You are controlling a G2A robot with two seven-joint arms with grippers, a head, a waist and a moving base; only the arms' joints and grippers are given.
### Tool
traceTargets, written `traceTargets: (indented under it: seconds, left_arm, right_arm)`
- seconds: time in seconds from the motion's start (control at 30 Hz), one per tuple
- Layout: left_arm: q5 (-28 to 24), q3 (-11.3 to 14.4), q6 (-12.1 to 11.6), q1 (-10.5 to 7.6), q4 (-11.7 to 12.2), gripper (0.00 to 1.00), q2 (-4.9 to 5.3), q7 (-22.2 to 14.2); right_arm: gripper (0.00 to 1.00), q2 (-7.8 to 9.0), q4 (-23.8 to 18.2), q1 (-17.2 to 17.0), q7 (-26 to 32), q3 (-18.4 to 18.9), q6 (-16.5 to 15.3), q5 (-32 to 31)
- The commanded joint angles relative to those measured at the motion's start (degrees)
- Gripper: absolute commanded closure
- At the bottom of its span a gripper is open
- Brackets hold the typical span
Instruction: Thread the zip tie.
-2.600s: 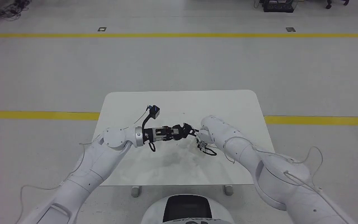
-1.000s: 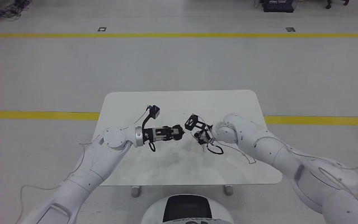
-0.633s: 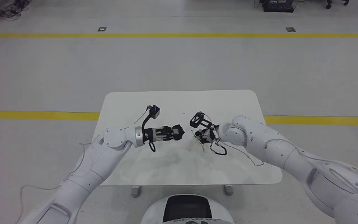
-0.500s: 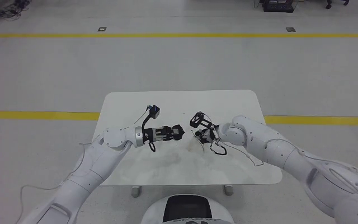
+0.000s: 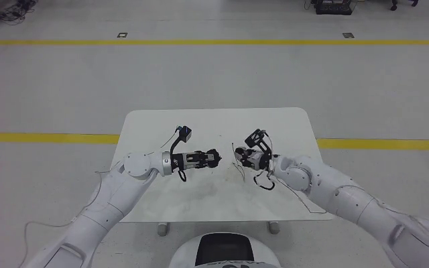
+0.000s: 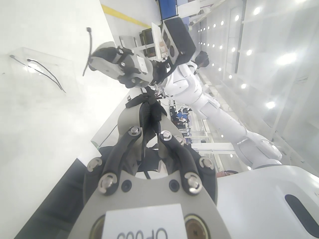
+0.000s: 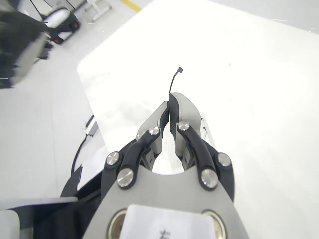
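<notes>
- Near the middle of the white table (image 5: 201, 120), just right of centre, a clear tray (image 6: 30, 50) lies flat with two spare ties (image 6: 44, 72) side by side in it.
- Over the table's middle, the right gripper (image 7: 169, 100) has its fingers pressed together on a black tie (image 7: 173, 80), pinching it partway along its length.
- From the right wrist camera, the tie's square head stands out beyond the fingertips on a short curved stretch of strap.
- From the left wrist camera, the strap's thin tail sticks out on the other side of the same fingers, with both ends free and apart.
- From above, the tie (image 5: 237, 159) shows as a thin line crossing the right gripper's (image 5: 236, 158) tip, in the air above the tabletop.
- Facing it across a small gap, the left gripper (image 5: 214, 158) points at the tie with its fingers (image 6: 128, 118) drawn close together; it is not touching the strap.
- Beyond the table, a yellow line (image 5: 67, 138) runs across the pale floor.
</notes>
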Motion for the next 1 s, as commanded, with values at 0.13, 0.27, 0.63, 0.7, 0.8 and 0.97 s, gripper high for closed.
traceTargets:
  seconds: [0.13,0.27,0.63,0.7,0.8,0.97]
  left_arm:
    - [0.0,0.0,0.0,0.0,0.0,1.0,0.0,0.0]
    - [0.0,0.0,0.0,0.0,0.0,1.0,0.0,0.0]
    - [0.33,0.4,0.22,0.5,-0.57,1.0,-0.07,0.93]
    - [-1.42,0.52,-0.13,1.84,-1.62,1.0,-0.22,2.75]
    - [0.09,0.86,-0.13,4.13,-3.44,1.0,-0.36,6.65]
    - [4.32,1.6,-0.13,7.87,-6.16,1.0,-0.83,14.55]
  right_arm:
    - [1.0,5.68,-7.99,-6.06,-13.6,1.52,0.0,-1.19]
    - [1.0,6.63,-9.03,-6.31,-14.55,1.31,0.0,-1.17]
    - [1.0,6.44,-9.61,-7.57,-16.88,2.25,0.22,0.49]
    - [1.0,6.39,-9.88,-9.17,-21.04,3.41,0.0,1.1]
    - [1.0,6.39,-10.4,-12.65,-29.39,4.69,0.0,1.14]
    - [1.0,6.15,-11.06,-17.5,-41.85,5.16,0.0,-1.09]
